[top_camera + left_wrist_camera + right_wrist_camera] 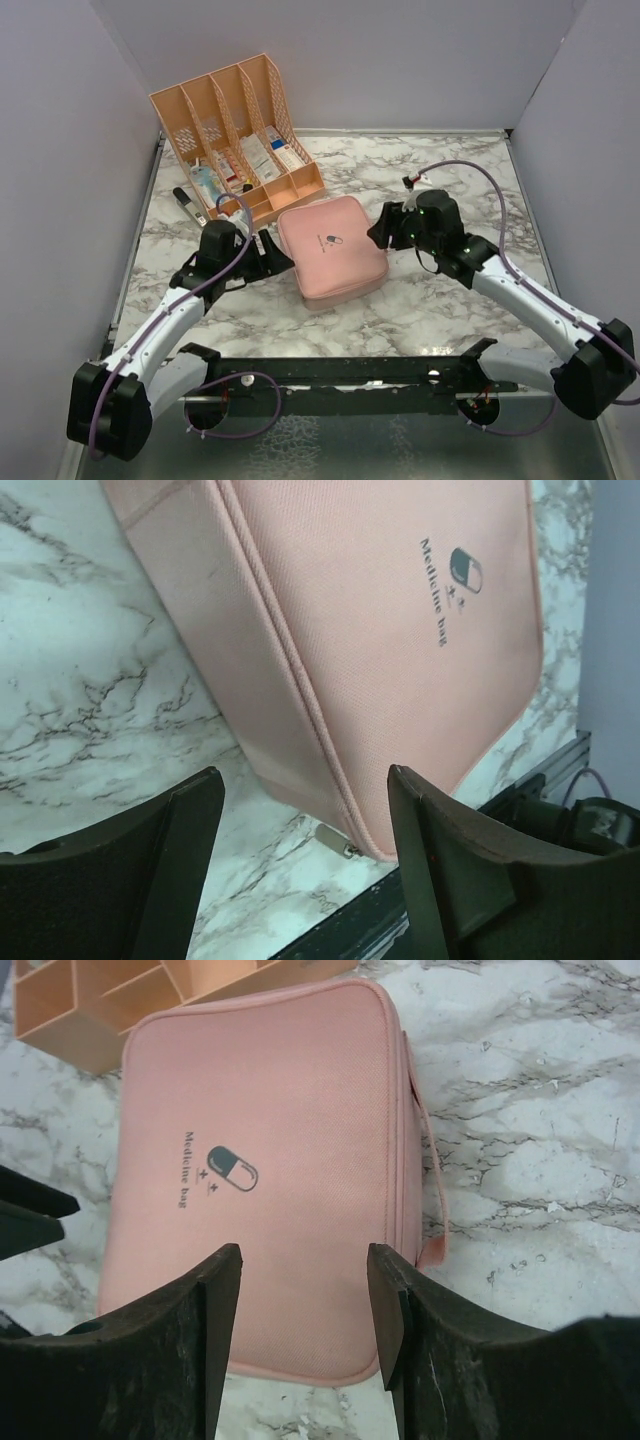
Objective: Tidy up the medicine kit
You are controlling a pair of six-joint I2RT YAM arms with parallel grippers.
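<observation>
Slightly skewed medicine kit (333,250), flat, closed

A white bench (440,300) veined in grey marble is enclosed by plain pale lilac walls (350,60) at the back and both sides; soft, even light is cast.

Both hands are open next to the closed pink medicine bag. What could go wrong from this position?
1. The zipper pull is small and lies low at the medicine bag's corner; the left hand could miss it and only shove the bag.
2. The bag sits close to the peach desk organizer; a push from the right hand might drive it against the organizer.
</observation>
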